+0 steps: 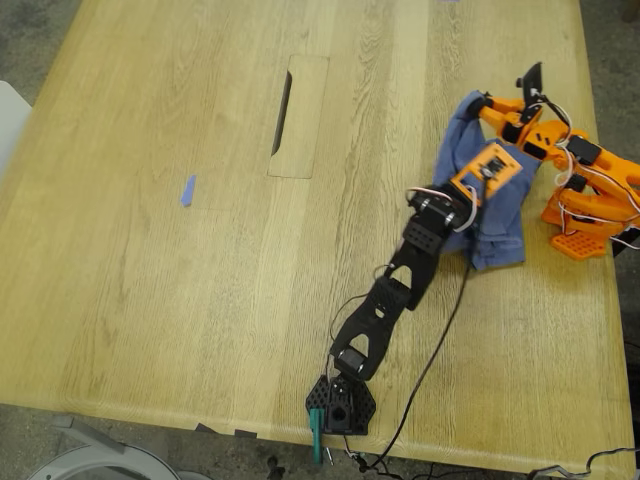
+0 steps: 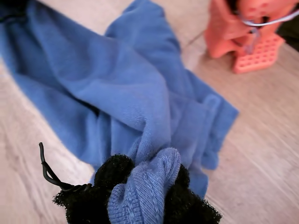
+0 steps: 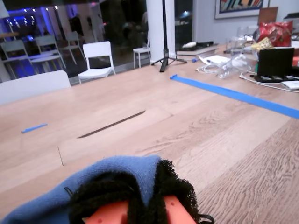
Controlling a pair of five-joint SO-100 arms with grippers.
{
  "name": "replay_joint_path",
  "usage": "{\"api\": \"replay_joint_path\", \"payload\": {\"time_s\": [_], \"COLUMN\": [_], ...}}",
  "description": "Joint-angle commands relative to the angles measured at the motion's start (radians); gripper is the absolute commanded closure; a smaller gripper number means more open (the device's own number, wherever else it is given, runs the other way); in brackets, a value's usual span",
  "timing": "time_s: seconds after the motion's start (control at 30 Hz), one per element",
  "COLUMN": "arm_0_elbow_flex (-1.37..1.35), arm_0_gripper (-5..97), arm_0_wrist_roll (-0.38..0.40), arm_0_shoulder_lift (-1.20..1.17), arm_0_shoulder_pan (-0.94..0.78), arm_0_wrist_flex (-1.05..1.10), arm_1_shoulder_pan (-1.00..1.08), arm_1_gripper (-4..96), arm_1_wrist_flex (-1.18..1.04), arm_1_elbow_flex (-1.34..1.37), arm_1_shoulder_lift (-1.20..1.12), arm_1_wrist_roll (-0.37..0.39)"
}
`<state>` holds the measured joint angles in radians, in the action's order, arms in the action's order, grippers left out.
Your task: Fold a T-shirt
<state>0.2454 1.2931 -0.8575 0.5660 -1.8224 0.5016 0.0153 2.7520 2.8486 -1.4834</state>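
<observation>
T-shirt [image 1: 478,215] bunched at the desk's [image 1: 200,300] edge on the exterior view's right; print hidden in the folds. My first claw [image 2: 145,196] is clenched on a rolled edge of cloth, pads [image 2: 112,175] half buried. My second claw [image 3: 140,196] pinches a fold too, tips covered. Nearby: blue tape scrap [image 1: 188,190], cable slot [image 1: 283,112], long tape strip [image 3: 233,95].

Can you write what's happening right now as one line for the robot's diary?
task: fold | item: blue cotton T-shirt, bunched on wooden table | first hand: shut on T-shirt | second hand: shut on T-shirt | fold: unfinished
</observation>
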Motion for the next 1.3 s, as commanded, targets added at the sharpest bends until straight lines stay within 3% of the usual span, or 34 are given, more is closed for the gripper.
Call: {"api": "replay_joint_path", "payload": {"time_s": [0.0,0.23,0.6,1.03,1.27], "arm_0_elbow_flex": [0.037,0.075,0.086,0.086,0.080], "arm_0_gripper": [92,92,92,92,92], "arm_0_wrist_roll": [-0.006,-0.006,-0.014,-0.015,-0.005], "arm_0_shoulder_lift": [-0.132,-0.023,0.029,0.002,-0.034], "arm_0_shoulder_pan": [-0.092,-0.236,-0.348,-0.466,-0.356], "arm_0_wrist_flex": [-0.018,-0.020,-0.020,-0.020,-0.020], "arm_1_shoulder_pan": [-0.008,-0.015,-0.034,-0.038,-0.071], "arm_1_gripper": [91.0,91.0,91.0,91.0,91.1], "arm_1_wrist_flex": [0.087,0.341,0.580,0.357,0.032], "arm_1_elbow_flex": [-0.058,-0.181,-0.664,-1.094,-1.135], "arm_1_shoulder_lift": [-0.097,-0.434,-1.029,-1.250,-1.169], "arm_1_wrist_roll": [0.006,0.008,0.015,0.023,0.020]}}
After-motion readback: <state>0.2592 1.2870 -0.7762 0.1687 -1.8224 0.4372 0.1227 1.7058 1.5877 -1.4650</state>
